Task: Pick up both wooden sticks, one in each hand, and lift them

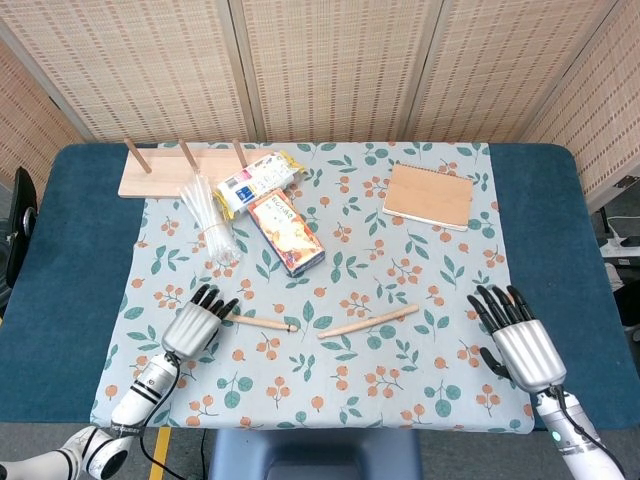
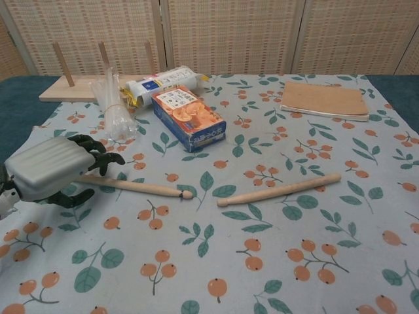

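Floral tablecloth (image 1: 400, 260), snack box (image 1: 285, 232), notebook (image 1: 428, 196)

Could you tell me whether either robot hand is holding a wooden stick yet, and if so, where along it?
Nothing is held. The left robot hand is down at the table, partly open, around the outer end of the left stick; the right robot hand, also open, is well away from the right stick.

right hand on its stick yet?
No: in the head view the right hand hovers open near the table edge, well apart from the right stick.
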Robot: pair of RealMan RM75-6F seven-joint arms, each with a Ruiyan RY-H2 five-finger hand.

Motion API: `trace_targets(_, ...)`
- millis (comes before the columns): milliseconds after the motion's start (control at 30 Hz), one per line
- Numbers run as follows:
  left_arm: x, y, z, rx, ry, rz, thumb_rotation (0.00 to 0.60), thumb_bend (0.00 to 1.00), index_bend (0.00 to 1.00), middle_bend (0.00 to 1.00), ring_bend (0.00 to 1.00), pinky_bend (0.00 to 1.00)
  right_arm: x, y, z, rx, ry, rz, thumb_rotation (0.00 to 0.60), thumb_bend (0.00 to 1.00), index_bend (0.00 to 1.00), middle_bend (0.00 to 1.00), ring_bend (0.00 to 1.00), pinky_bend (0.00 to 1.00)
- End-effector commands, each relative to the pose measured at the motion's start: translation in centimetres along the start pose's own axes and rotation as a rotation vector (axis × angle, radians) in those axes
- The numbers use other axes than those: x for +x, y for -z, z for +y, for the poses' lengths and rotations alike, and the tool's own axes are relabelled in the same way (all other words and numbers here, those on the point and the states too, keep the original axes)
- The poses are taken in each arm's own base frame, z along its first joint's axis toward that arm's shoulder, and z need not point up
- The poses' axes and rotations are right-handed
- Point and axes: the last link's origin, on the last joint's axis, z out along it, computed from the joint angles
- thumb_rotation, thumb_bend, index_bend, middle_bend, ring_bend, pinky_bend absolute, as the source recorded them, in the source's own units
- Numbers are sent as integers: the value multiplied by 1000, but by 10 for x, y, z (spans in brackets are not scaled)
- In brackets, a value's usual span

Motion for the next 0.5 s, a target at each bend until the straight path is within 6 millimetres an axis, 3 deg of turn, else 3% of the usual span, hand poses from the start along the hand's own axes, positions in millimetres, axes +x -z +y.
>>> trace_targets(33, -2, -2, 2, -10, -69, 14, 600, 424, 279, 368, 187, 185, 1, 2, 1, 2, -9, -7, 520, 303, 0, 0, 0, 0)
trace_targets(133, -6, 0, 2, -11, -96, 14, 600, 425, 340, 386, 198, 187, 1, 3, 2, 2, -11, -11, 520, 304, 0, 0, 0, 0)
trace_targets(500, -7, 0, 2, -5, -111, 42, 600, 425, 413, 447, 238, 209, 1, 6, 2, 2, -12, -16, 521, 304, 0, 0, 0, 0)
